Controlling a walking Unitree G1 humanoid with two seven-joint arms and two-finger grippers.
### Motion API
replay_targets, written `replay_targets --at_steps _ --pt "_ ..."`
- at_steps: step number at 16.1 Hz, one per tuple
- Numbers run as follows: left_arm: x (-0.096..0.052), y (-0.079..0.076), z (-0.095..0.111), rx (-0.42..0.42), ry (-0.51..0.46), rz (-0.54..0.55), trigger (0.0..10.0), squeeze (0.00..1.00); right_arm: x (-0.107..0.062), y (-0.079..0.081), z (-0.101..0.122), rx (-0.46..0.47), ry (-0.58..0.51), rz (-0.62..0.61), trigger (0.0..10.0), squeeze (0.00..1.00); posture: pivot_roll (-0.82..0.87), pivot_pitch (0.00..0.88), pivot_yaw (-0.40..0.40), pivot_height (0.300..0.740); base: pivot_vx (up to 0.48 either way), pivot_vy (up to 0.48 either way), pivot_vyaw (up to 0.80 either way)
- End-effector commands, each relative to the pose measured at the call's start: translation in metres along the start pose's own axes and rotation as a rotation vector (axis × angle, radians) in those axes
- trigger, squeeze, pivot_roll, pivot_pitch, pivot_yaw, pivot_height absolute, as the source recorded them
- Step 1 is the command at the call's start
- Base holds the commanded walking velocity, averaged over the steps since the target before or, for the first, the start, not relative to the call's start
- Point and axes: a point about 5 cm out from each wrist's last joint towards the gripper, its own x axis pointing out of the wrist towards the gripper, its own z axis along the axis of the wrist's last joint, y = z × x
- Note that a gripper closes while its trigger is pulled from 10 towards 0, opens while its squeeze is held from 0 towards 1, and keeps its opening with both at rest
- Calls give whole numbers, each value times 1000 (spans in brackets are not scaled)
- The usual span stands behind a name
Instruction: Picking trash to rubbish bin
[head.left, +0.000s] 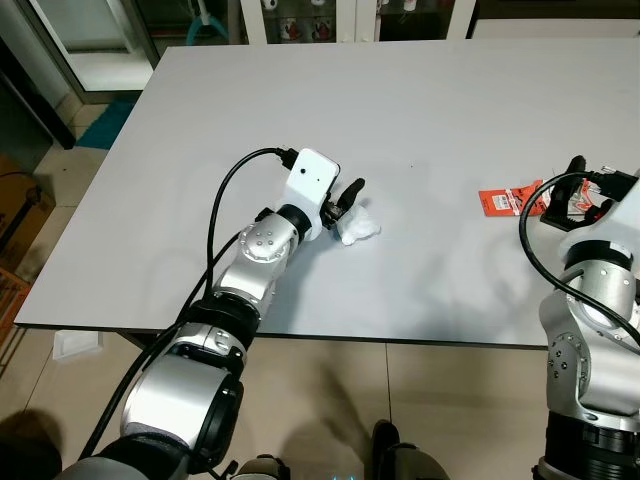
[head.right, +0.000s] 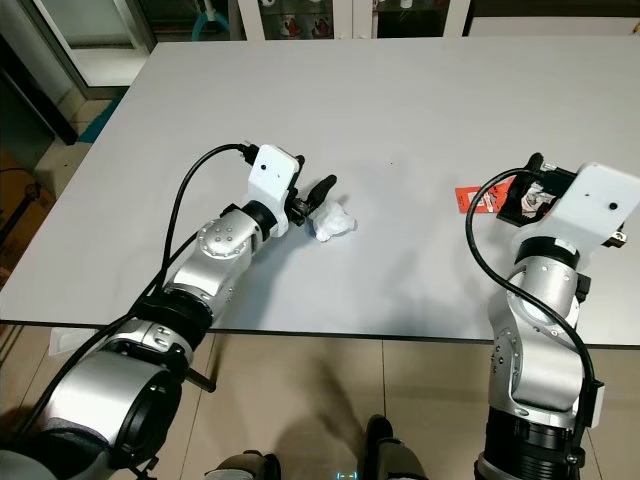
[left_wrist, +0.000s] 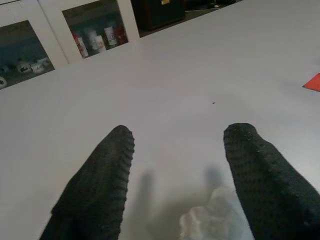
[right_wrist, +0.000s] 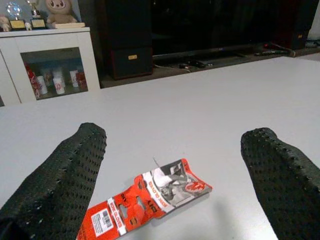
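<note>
Left gripper is held open above the crumpled white tissue on the table; right gripper is spread over the red wrapper, far right. Both flimsy scraps could be pushed away if closed on too high

the grey table lies bare between crumpled tissue and red wrapper.

A wide grey counter stands on a beige tiled floor. At the far side are white glass-door cabinets holding cups, with a dark cabinet to their right.
</note>
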Motion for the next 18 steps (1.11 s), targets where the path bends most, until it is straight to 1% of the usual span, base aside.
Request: replay_targets --at_steps 1,3,5,6,7,8,10,11,12,13,14,15,18 --pt "0 11 7 9 -11 12 10000 1000 0 4 -2 -2 12 14 10000 1000 117 168 83 740 0 0 0" --pt "-1 14 11 -7 -33 24 10000 1000 1 5 -2 -11 5 18 10000 1000 123 159 82 740 0 0 0" --pt "-2 14 12 -30 -33 8 10000 1000 1 5 -2 -10 6 25 10000 1000 123 155 78 740 0 0 0" --pt "-2 12 10 -50 -19 -25 10000 1000 1 5 -2 -14 6 29 10000 1000 124 156 76 740 0 0 0" --pt "-2 11 9 -79 -3 -78 10000 357 1 6 -2 -19 7 34 10000 1000 127 155 75 740 0 0 0" --pt "-2 11 10 -100 -1 -104 10000 0 1 7 -3 -21 10 36 10000 1000 130 154 76 740 0 0 0" --pt "0 11 16 -115 -20 -133 10000 0 1 11 -1 -4 -6 46 10000 1000 133 154 76 740 0 0 0" --pt "0 10 18 -114 -24 -135 10000 0 1 12 0 -1 -12 49 10000 925 133 154 76 740 0 0 0" --pt "1 7 17 -116 -23 -142 10000 0 1 12 2 -10 -25 48 10000 769 131 150 79 740 0 0 0" --pt "1 3 16 -122 -22 -156 10000 0 1 12 1 -22 -13 44 10000 592 131 150 79 740 0 0 0" --pt "0 0 16 -128 -24 -171 10000 0 1 10 1 -25 -9 36 10000 180 131 150 79 740 0 0 -788" --pt "0 -1 16 -134 -24 -178 10000 0 2 9 1 -30 -11 31 10000 0 131 150 79 740 0 0 -788" --pt "1 -2 17 -147 -17 -176 10000 0 2 10 3 -51 -20 37 10000 0 131 150 79 740 0 0 -788"
